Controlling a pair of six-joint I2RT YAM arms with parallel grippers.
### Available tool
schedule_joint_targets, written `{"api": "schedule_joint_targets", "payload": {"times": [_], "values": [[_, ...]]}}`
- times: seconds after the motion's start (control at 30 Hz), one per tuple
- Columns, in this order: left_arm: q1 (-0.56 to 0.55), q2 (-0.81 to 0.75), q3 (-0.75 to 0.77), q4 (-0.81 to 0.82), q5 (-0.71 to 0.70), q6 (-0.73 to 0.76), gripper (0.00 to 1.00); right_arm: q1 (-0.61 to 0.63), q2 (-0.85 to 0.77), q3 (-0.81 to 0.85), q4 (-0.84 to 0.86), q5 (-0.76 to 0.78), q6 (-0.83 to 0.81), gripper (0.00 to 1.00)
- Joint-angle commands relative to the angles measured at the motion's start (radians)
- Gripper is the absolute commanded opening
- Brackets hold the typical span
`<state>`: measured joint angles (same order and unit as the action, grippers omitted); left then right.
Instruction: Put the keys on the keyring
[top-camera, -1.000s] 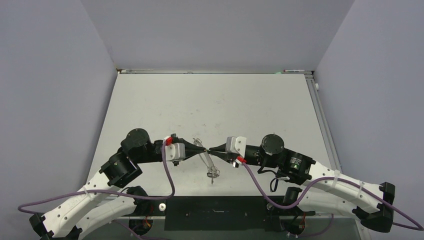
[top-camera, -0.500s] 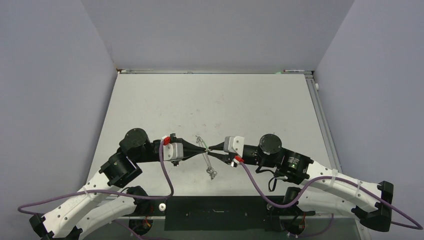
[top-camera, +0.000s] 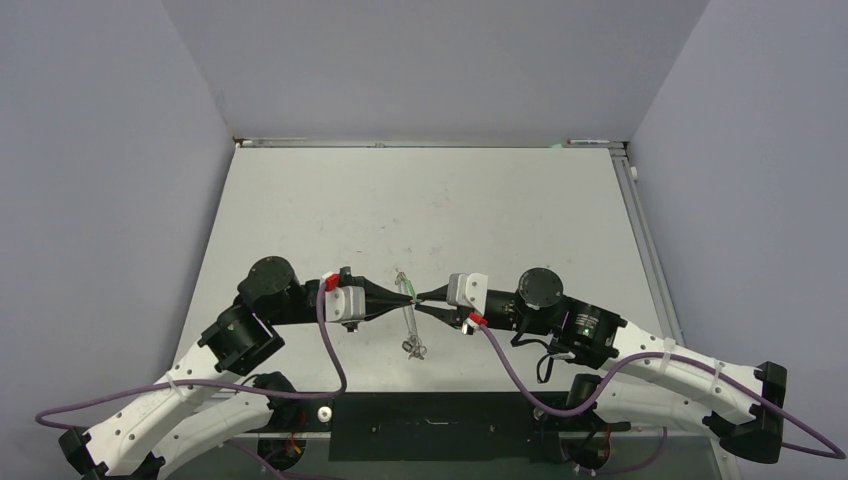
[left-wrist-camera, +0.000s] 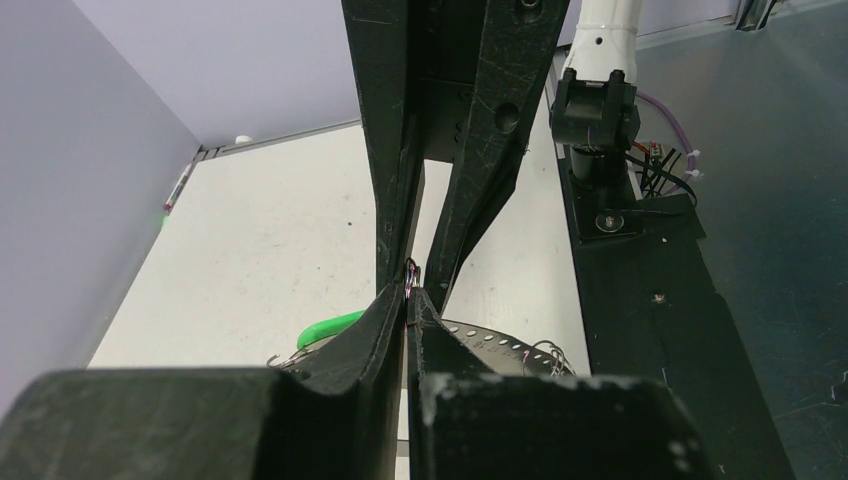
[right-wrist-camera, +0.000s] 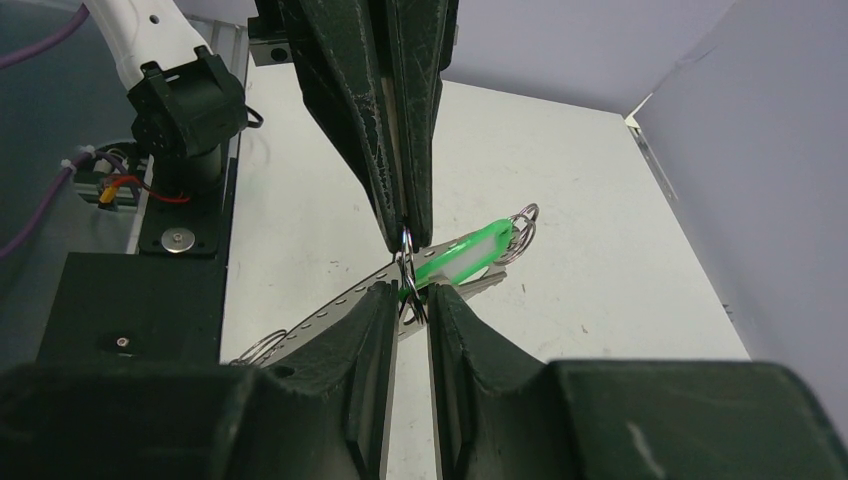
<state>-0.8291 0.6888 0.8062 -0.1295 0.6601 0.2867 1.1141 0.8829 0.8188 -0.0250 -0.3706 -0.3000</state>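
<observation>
Tips met over tabletop (top-camera: 450, 210): we saw left pincer (left-wrist-camera: 409, 298) clamped tight on keyring (right-wrist-camera: 405, 243) and right pincer part open around it, green key (right-wrist-camera: 465, 252) beside.

The white table (top-camera: 430, 200) is being lit evenly by soft, diffuse light from above, and only faint shadows are being cast on it. At the wrist views' lower edges, the left gripper's fingers (left-wrist-camera: 372, 328) and the right gripper's fingers (right-wrist-camera: 352, 340) are being rendered dark and slightly blurred, while the green key head (right-wrist-camera: 465, 250) is being shown bright and sharp.
</observation>
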Motion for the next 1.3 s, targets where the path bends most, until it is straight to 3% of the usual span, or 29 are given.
{"api": "schedule_joint_targets", "payload": {"times": [0.0, 0.33, 0.5, 0.77, 0.9, 1.0, 1.27], "values": [[0.006, -0.003, 0.005, 0.089, 0.023, -0.015, 0.0, 0.001, 0.019, 0.046, 0.017, -0.017, -0.007, 0.18], [0.005, 0.005, 0.002, 0.089, 0.015, -0.014, 0.0, 0.003, 0.024, 0.055, 0.05, -0.036, -0.004, 0.19], [0.006, 0.003, 0.001, 0.089, 0.012, -0.014, 0.0, 0.003, 0.028, 0.05, 0.05, -0.04, -0.005, 0.05], [0.005, -0.005, -0.007, 0.069, -0.024, 0.024, 0.01, 0.002, 0.01, 0.041, 0.046, -0.021, -0.01, 0.05], [0.002, -0.014, -0.012, 0.031, -0.038, 0.066, 0.37, 0.003, 0.018, 0.075, -0.032, 0.003, -0.016, 0.05], [0.0, -0.023, 0.019, -0.038, -0.057, 0.101, 0.52, 0.004, 0.028, 0.102, -0.086, 0.031, -0.02, 0.05], [-0.036, 0.016, 0.159, -0.275, -0.117, 0.189, 0.56, 0.006, 0.032, 0.121, -0.147, 0.061, -0.015, 0.05]]}}
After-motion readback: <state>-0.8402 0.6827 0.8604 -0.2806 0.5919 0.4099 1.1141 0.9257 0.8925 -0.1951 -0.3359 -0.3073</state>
